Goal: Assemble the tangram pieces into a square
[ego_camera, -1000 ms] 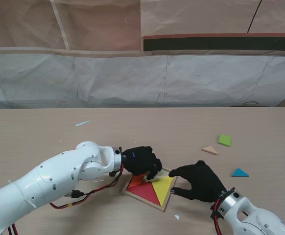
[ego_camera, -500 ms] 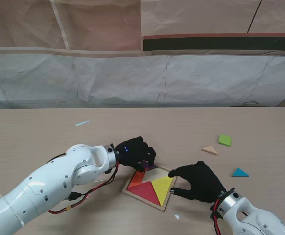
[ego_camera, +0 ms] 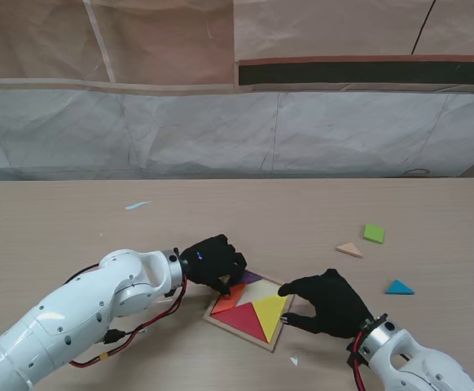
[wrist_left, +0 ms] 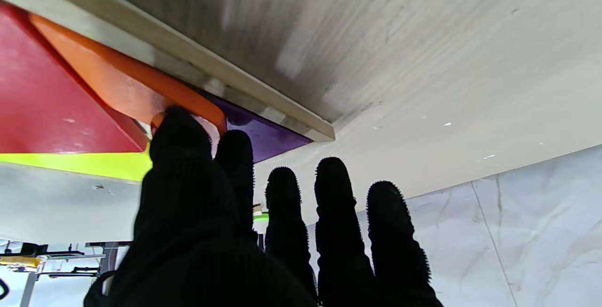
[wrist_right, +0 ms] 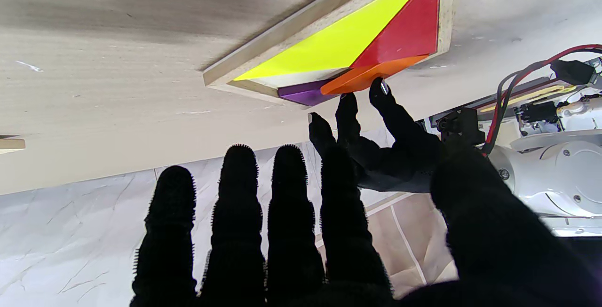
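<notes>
1. Altogether seven tangram pieces show: four in the wooden tray (ego_camera: 274,338) and three loose on the table (ego_camera: 74,228).
2. Inside the tray lie one red triangle (ego_camera: 241,316), one yellow triangle (ego_camera: 271,310), one orange parallelogram (ego_camera: 230,298) and one purple piece (ego_camera: 250,278).
3. Loose pieces, well off to the right: one green square (ego_camera: 374,233), one tan triangle (ego_camera: 349,249) and one blue triangle (ego_camera: 398,287).
4. One left hand (ego_camera: 213,262) sits at the tray's far-left corner, fingers extended side by side, thumb and forefinger tips touching the orange parallelogram; it grips nothing.
5. One right hand (ego_camera: 331,303) rests just beside the tray's right edge, fingers spread, holding nothing.
6. One pale scrap (ego_camera: 137,204) lies far left on the table.
</notes>
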You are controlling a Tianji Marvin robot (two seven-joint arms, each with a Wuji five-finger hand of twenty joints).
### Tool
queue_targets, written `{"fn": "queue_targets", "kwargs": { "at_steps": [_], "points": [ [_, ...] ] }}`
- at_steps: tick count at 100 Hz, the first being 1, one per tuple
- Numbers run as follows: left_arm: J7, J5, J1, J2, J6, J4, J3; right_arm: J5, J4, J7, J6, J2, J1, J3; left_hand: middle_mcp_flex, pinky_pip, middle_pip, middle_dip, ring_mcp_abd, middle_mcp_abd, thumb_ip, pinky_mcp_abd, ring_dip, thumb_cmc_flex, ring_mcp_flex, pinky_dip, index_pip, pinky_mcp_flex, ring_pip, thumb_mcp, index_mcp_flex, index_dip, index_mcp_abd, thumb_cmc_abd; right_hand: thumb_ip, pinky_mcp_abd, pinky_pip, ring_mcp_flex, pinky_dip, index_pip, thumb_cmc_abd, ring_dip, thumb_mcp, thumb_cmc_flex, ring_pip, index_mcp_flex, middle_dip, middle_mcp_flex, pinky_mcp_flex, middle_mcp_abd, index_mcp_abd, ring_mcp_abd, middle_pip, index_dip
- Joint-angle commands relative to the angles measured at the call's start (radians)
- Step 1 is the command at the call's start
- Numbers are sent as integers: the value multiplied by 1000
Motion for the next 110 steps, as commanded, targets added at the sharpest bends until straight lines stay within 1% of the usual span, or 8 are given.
{"fn": "queue_targets", "kwargs": {
  "at_steps": [1,35,45,53,64,77,96,110],
  "points": [
    [-9,-3,-8,-4,-7,6,6,-3,-4,12,-1,-5,-3,-3,15,19,15,4,5,-16,20,-6,-5,80,28,7,21,4,18,20,34,-14,-47,-23,4,2,-7,-17,10,6,24,-4,-10,8,-2,9,1,-21,-10,0,-10,-5,0,-5],
    [4,-20,-37,-9,-27,18,42,-2,-4,13,7,-5,-4,-4,6,16,14,1,-3,-25,18,-17,-8,117,25,5,21,1,17,14,28,-27,-73,-12,4,1,-8,-18,9,6,24,-4,-10,8,-2,8,1,-23,-12,0,-8,-4,-1,-5],
    [-9,-19,-48,-7,-25,19,54,-2,-4,12,8,-5,-6,-4,3,15,12,0,-1,-25,18,-17,-9,136,22,4,22,-1,16,13,35,-28,-72,-37,4,1,-8,-16,9,6,24,-4,-10,8,-2,8,1,-22,-11,1,-9,-2,0,-5],
    [-8,-21,-46,-9,-18,18,53,-3,-4,10,8,-5,-6,-4,-29,6,1,-4,-3,-24,14,-19,-11,139,2,1,-14,-16,10,8,-29,-42,-40,-34,4,1,-8,-16,10,6,24,-4,-10,8,-2,8,1,-21,-11,-1,-9,-5,0,-5],
    [7,-51,-49,-17,-20,29,59,-3,-3,9,10,-5,-6,-4,-119,-21,-19,-13,-5,-31,6,-32,-11,108,-68,-14,-109,-68,-6,-14,-135,-26,-51,54,4,1,-8,-17,10,6,24,-4,-10,8,-2,9,1,-22,-11,-1,-8,-4,0,-6],
    [9,-70,-69,-21,-39,45,83,-4,-2,5,11,-6,-7,-4,-236,-81,-62,-30,-2,-49,15,-41,-14,-32,-167,-50,-281,-108,-36,-21,-222,-4,-78,195,4,2,-7,-18,10,6,24,-4,-10,8,-2,8,1,-22,-11,-1,-9,-3,-1,-6],
    [-30,-113,-75,-20,-63,61,92,-4,0,2,14,-6,-10,-4,-229,-144,-69,-34,5,-55,-1,-35,-16,-58,-186,-84,-286,-105,-48,-25,-131,27,-120,226,4,2,-7,-17,10,6,23,-4,-10,9,-2,9,1,-21,-11,-1,-10,-3,0,-5],
    [-41,-94,-65,-12,-65,55,78,-3,1,0,14,-7,-9,-5,-206,-153,-71,-36,10,-65,0,-32,-15,-100,-187,-88,-239,-105,-49,-29,-23,40,-97,262,4,1,-8,-18,10,6,24,-4,-10,9,-3,9,1,-22,-11,0,-9,-4,-1,-6]
  ]
}}
